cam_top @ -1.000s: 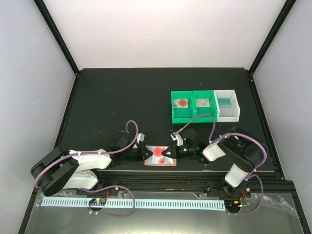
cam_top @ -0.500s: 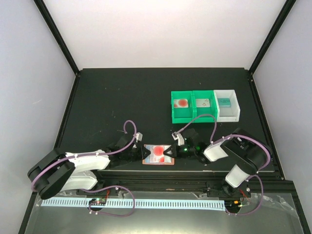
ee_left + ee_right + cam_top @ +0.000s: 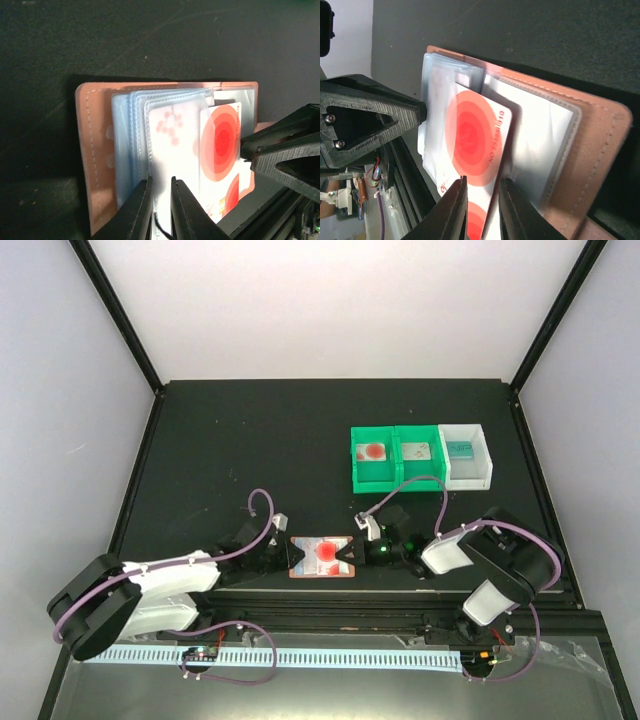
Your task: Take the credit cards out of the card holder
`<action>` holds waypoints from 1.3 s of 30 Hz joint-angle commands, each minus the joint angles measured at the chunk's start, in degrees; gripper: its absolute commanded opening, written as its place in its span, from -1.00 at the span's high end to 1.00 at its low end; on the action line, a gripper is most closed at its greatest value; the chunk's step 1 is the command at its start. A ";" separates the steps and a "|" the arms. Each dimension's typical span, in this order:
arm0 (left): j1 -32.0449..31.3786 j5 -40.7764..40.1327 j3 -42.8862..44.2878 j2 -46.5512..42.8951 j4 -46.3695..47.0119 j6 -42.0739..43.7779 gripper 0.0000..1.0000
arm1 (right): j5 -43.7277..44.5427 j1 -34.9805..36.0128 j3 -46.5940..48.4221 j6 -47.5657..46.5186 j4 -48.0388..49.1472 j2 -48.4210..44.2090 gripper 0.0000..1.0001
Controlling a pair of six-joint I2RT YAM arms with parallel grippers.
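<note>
Seen from above, the card holder (image 3: 322, 557) lay open between the left gripper (image 3: 288, 554) and the right gripper (image 3: 352, 554); the left wrist view showed the left gripper (image 3: 162, 212) pinching one of its pockets to steady it, and the right wrist view showed the right gripper (image 3: 482, 212) narrowly parted over the protruding credit card (image 3: 472, 135), its hold impossible to tell, so the extraction in hand probably wanted a firm pinch and then a straight pull.

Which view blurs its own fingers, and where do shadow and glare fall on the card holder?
Left wrist: left fingers soft, card holder shadowed lower left, pale pockets washed out. Right wrist: right fingers blurred, red-circle card sharp. Top external: even light, holder tiny.
</note>
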 commanded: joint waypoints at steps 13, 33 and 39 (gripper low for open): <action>-0.27 2.60 0.65 -9.01 -7.26 0.22 0.60 | 0.92 -0.18 0.33 1.98 1.47 2.90 0.44; -2.63 8.32 1.26 3.78 9.72 1.66 0.84 | 1.49 -0.11 -0.24 2.42 2.67 3.98 0.43; -2.90 8.19 3.44 2.37 7.34 2.67 0.85 | 1.50 -0.17 -0.81 2.31 3.08 4.17 0.43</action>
